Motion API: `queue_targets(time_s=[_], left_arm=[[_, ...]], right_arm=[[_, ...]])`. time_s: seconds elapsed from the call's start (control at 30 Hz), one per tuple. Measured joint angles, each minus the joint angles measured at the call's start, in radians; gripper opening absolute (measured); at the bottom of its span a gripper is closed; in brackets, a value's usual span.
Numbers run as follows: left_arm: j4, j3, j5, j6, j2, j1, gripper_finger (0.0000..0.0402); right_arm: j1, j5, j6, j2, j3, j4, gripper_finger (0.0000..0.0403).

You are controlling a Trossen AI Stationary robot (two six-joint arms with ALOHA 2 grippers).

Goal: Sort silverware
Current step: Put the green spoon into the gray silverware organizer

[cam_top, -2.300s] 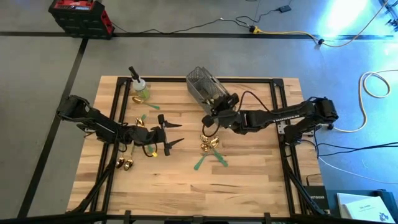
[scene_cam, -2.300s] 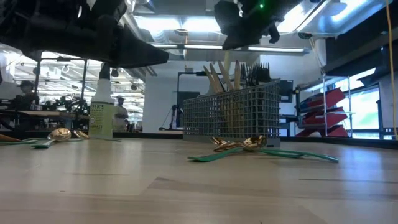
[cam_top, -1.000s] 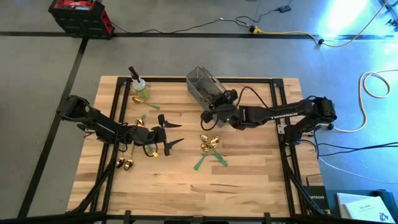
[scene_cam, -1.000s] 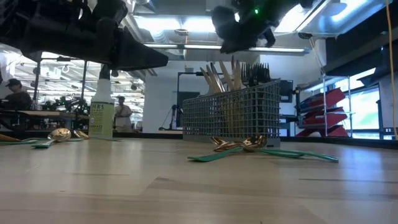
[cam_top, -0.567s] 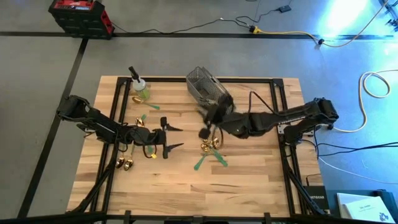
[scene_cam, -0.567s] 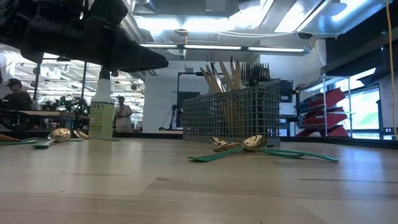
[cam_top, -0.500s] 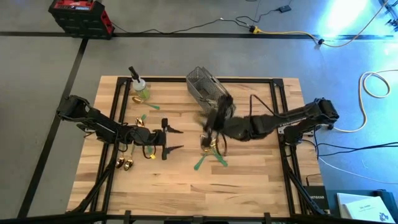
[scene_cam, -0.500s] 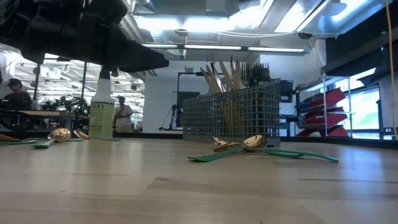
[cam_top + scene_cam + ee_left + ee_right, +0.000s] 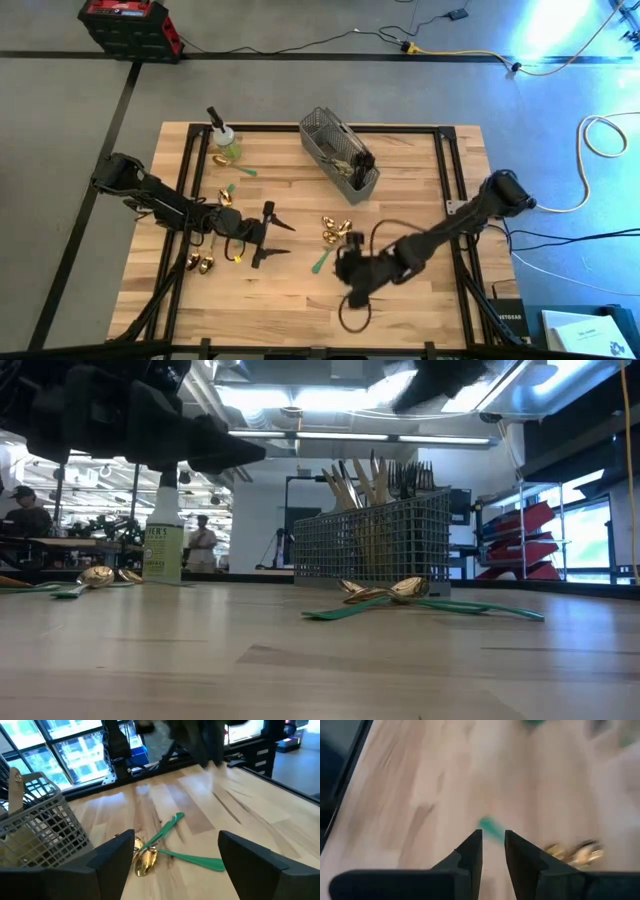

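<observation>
We are holding our right tool [image 9: 345, 268] well above the table [image 9: 400, 300], over its middle-front part. Its two fingers [image 9: 470, 851] are nearly pinched together with a thin gap between them, and nothing is sitting in that gap. Just beside it, green-handled pieces [image 9: 322, 262] with gold ends [image 9: 335, 230] are lying flat on the wood. We are keeping our left tool [image 9: 268, 233] spread wide, holding nothing, above the left side of the table. Near it, gold spoons [image 9: 200, 264] are resting on the wood. Farther back, the wire caddy [image 9: 340, 155] is standing with dark forks and cream handles [image 9: 375, 478] sticking up out of it. A spray bottle [image 9: 224, 140] is standing at the back left corner.
</observation>
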Motion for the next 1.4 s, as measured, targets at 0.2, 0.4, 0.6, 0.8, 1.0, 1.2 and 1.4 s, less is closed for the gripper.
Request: queue_targets(time_s=[0.2,0.4,0.6,0.8,1.0,1.2,1.4], left_arm=[[-0.027,0.000,-0.001,-0.009,0.000,0.002,0.0272],[-0.036,0.000,-0.001,-0.012,0.000,0.002,0.0272],[-0.037,0.000,-0.002,-0.013,0.000,0.002,0.0272],[-0.044,0.000,-0.001,-0.014,0.000,0.002,0.0272],[-0.056,0.000,-0.001,-0.016,0.000,0.002,0.0272],[-0.065,0.000,-0.001,-0.018,0.001,0.002,0.0272],[-0.064,0.000,-0.001,-0.020,0.001,0.002,0.0272]], right_arm=[[0.015,-0.019,0.056,0.100,0.000,0.016,0.0065],[-0.028,0.105,0.195,0.147,0.000,-0.086,0.0065],[-0.088,0.097,0.194,0.167,0.000,-0.090,0.0072],[-0.153,0.063,0.206,0.168,-0.060,-0.085,0.0125],[-0.199,0.010,0.225,0.173,-0.138,0.025,0.0145],[-0.203,0.011,0.228,0.176,-0.148,0.058,0.0134],[-0.202,0.015,0.236,0.217,-0.143,0.068,0.0100]])
